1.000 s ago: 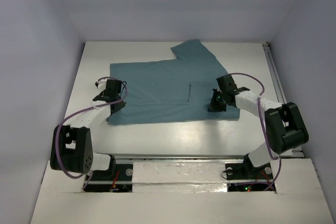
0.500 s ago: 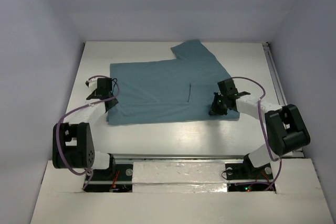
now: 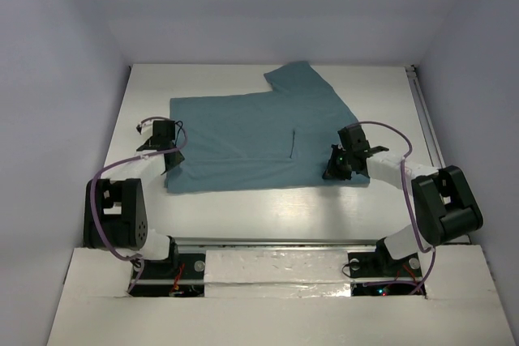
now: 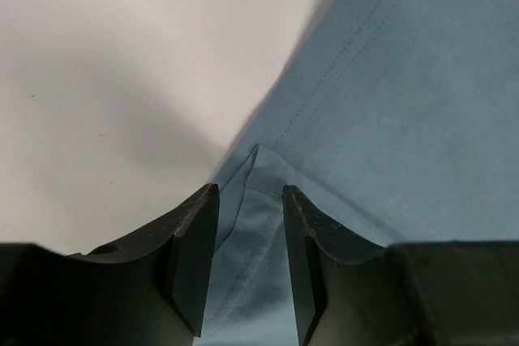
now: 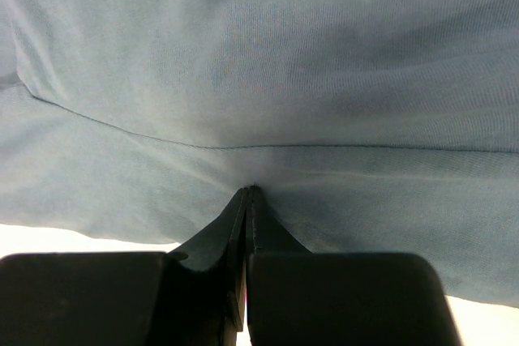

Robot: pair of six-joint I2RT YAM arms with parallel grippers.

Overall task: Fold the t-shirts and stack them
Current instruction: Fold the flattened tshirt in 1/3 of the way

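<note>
The teal t-shirt [image 3: 251,139] lies partly folded on the white table, one sleeve pointing to the far side. My left gripper [image 3: 172,161] is at the shirt's left edge near the front corner. In the left wrist view it [image 4: 250,192] is open, with the hemmed corner of the shirt [image 4: 389,103] lying between its jaws. My right gripper [image 3: 332,169] is over the shirt's right front part. In the right wrist view it [image 5: 250,190] is shut, its tips pinching the cloth [image 5: 268,62], and creases run out from them.
The white table [image 3: 284,208] is walled at the back and both sides. A rail [image 3: 423,111] runs along its right edge. The arm bases stand at the near edge.
My left gripper has moved left from above the shirt to its left edge. My right gripper has shifted slightly toward the near edge. The shirt's outline looks unchanged.
</note>
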